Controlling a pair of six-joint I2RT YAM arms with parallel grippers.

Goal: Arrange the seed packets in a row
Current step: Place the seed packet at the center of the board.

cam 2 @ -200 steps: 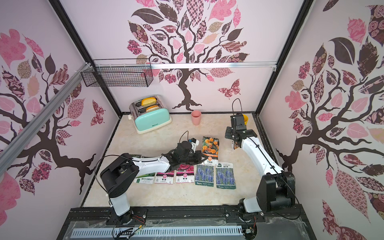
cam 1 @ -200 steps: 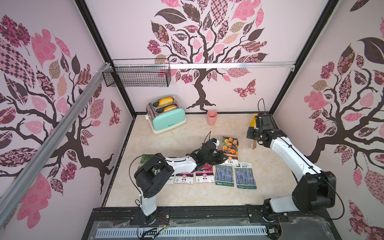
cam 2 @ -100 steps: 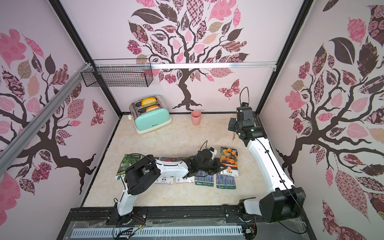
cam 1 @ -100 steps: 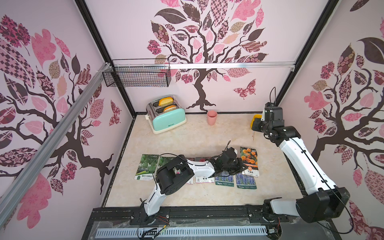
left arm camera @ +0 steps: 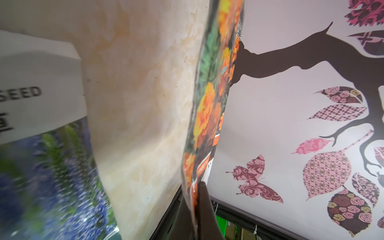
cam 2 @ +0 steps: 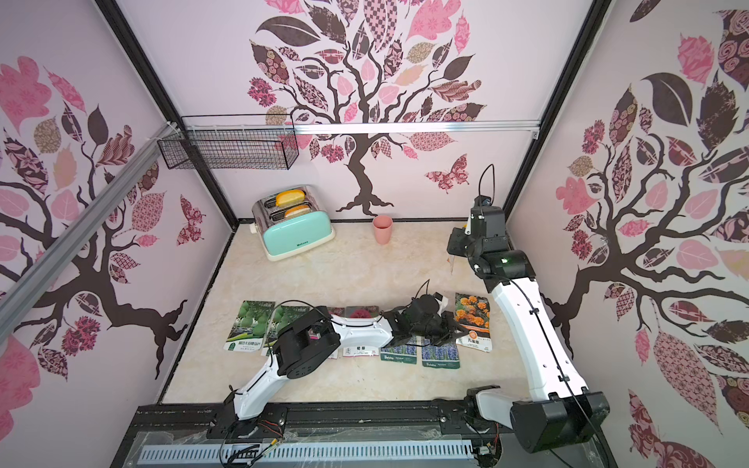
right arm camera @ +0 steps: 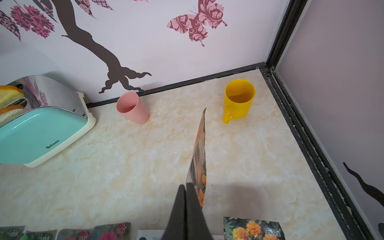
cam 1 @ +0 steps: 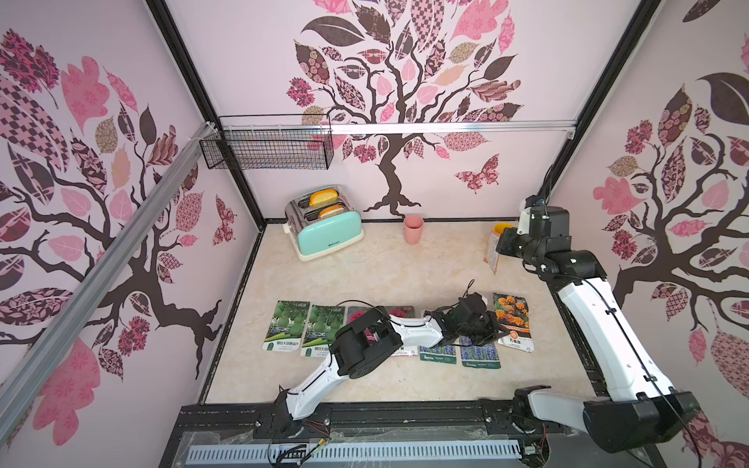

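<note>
Jaws of left gripper (left arm camera: 194,188) pinch marigold packet (cam 1: 511,320) at the row's right end, just beside lavender packets (cam 1: 480,358). Jaws of right gripper (right arm camera: 186,188) pinch second marigold packet (right arm camera: 200,158), which hangs edge-on above table (cam 1: 405,275) near yellow cup (right arm camera: 239,99).

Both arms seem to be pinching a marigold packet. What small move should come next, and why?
Probably the left end effector should open and let go: its marigold packet is already held over the row's right end, beside the lavender packets. That frees room for the second marigold packet, pinched in the raised right end effector.
</note>
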